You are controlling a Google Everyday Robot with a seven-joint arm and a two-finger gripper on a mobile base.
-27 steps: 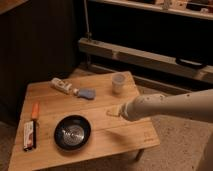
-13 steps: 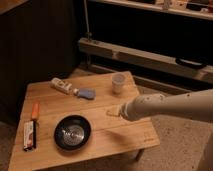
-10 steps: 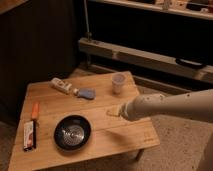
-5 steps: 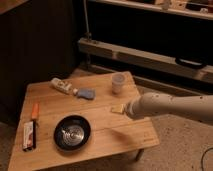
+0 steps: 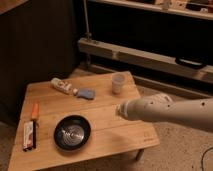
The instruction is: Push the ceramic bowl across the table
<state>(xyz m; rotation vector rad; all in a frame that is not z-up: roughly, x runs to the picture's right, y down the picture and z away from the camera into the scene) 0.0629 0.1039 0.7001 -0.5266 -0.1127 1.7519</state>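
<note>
The ceramic bowl [image 5: 72, 132] is black and glossy with a silvery ringed centre. It sits on the front left part of the light-wood table [image 5: 117, 137]. My white arm reaches in from the right. Its gripper [image 5: 120, 109] is over the right half of the table, to the right of the bowl and a little farther back. A clear gap lies between the gripper and the bowl.
A small pale cup [image 5: 118, 83] stands at the table's back right. A blue object [image 5: 86, 93] and a white tube [image 5: 62, 86] lie at the back. An orange tool [image 5: 35, 111] and a packet [image 5: 29, 135] lie at the left edge. A metal rail [image 5: 150, 55] runs behind.
The arm's right end has dropped, so it now slopes down to the right. The gripper end stays in about the same spot. The bowl has not moved.
</note>
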